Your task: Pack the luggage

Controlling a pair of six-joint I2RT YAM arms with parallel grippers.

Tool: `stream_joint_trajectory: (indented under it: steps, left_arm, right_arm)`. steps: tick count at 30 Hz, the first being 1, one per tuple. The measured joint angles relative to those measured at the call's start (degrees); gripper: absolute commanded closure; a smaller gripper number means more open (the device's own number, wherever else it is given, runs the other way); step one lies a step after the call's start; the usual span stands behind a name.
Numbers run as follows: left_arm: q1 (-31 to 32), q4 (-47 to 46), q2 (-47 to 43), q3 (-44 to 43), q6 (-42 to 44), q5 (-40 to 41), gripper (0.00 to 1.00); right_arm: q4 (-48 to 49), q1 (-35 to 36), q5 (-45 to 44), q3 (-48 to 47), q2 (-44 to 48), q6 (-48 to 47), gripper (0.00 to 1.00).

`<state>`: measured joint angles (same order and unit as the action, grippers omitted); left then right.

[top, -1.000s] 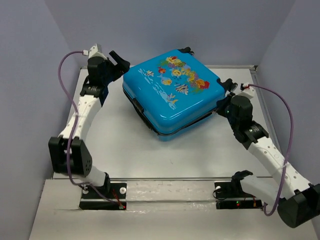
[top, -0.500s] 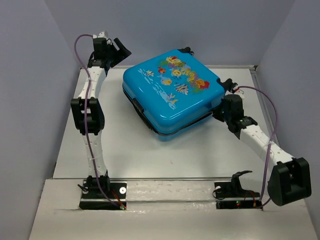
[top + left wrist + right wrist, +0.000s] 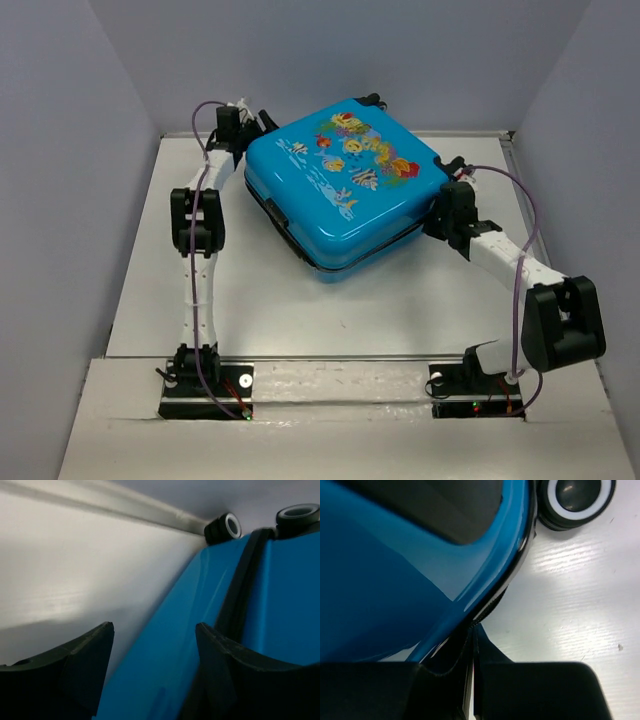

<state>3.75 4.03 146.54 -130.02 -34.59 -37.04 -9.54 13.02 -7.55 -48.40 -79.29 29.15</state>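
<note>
Top external view: the luggage (image 3: 340,190) lies flat on the table (image 3: 260,300), fish-print face up, twd the far middle, lid down on its base w/ a dark seam line showing along the near edge; can't tell if it's zipped. The left end effector (image 3: 262,125) is at the far-left corner, fingers apart, and in the left wrist view the blue shell fills the gap btwn them, w/ the black seam (image 3: 240,580) just by the right-hand finger and two wheels (image 3: 223,527) beyond. Nothing is clamped there as far as I can see. The right end effector (image 3: 440,212) is at the right side, fingers together, tips pressed in low at the shell's rim near a wheel (image 3: 577,497); whether they pinch anything I can't make out. Worries, imo: the shell is glossy and curved, so a squeeze at that corner may just slide off. The case sits loose on a smooth table, so a push from one side could spin or skate it away from the other arm. The right tips could also snag or skip off the rim if dragged.
</note>
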Motion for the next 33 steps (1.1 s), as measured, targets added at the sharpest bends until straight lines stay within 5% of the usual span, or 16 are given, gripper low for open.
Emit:
stream_joint_trajectory:
  steps: [6,10,14,18,23,25,29,33]
  left_arm:
    - [-2.12,-29.44,-17.90,41.70,-13.14,1.77,0.24]
    - [-3.28,-40.54,-28.57,59.19,-18.56,6.14,0.24]
    - [-3.78,-49.59,-38.49,75.06,-22.86,10.64,0.25]
    - [-3.78,-53.44,-47.89,87.23,-24.57,15.65,0.21]
    - [-3.91,-48.83,-56.28,88.72,-23.23,20.22,0.09]
    - [-3.80,-42.23,-60.28,84.37,-20.98,20.63,0.01]
    - [-0.31,-30.49,-68.43,72.41,-15.39,21.81,0.01]
    - [0.26,-24.41,-79.32,66.03,-10.19,24.79,0.01]
  right_arm:
    - [0.83,-2.40,1.88,-5.53,-6.23,-3.17,0.93]
    - [2.54,-3.65,7.28,-10.64,-11.78,-6.73,0.91]
    - [2.16,-4.13,11.28,-15.43,-15.98,-8.46,0.81]
    - [-1.01,-4.39,14.84,-22.14,-20.63,-10.01,0.55]
    - [-4.90,-4.92,15.74,-28.70,-23.98,-10.32,0.42]
    - [-7.30,-4.92,15.80,-31.34,-23.91,-10.01,0.36]
    - [-10.75,-4.33,17.11,-37.75,-23.17,-9.60,0.19]
    - [-12.13,-3.39,19.76,-43.47,-19.15,-9.46,0.24]
